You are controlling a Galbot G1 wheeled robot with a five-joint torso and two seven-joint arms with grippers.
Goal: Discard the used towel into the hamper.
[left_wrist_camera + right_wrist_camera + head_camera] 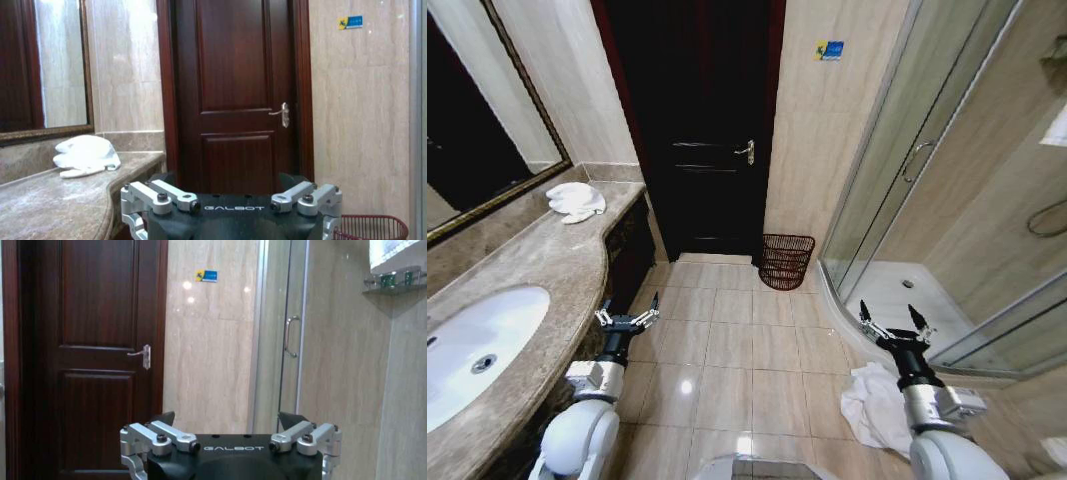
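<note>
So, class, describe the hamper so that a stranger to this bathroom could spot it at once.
Find the dark wooden door at the far end of the room. To its right, at the foot of the beige tiled wall, the hamper stands on the floor beside the glass shower enclosure. It is the one reddish-brown open-weave wire basket, flaring toward its rim.

tiled floor (727, 350), hamper (786, 261), crumpled white towel (874, 405)

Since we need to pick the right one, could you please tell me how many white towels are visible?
3. One towel lies crumpled on the marble counter near the mirror; another towel lies on the floor beside the shower, below the right hand; the third hangs at the upper right, above the glass shelf.
</note>
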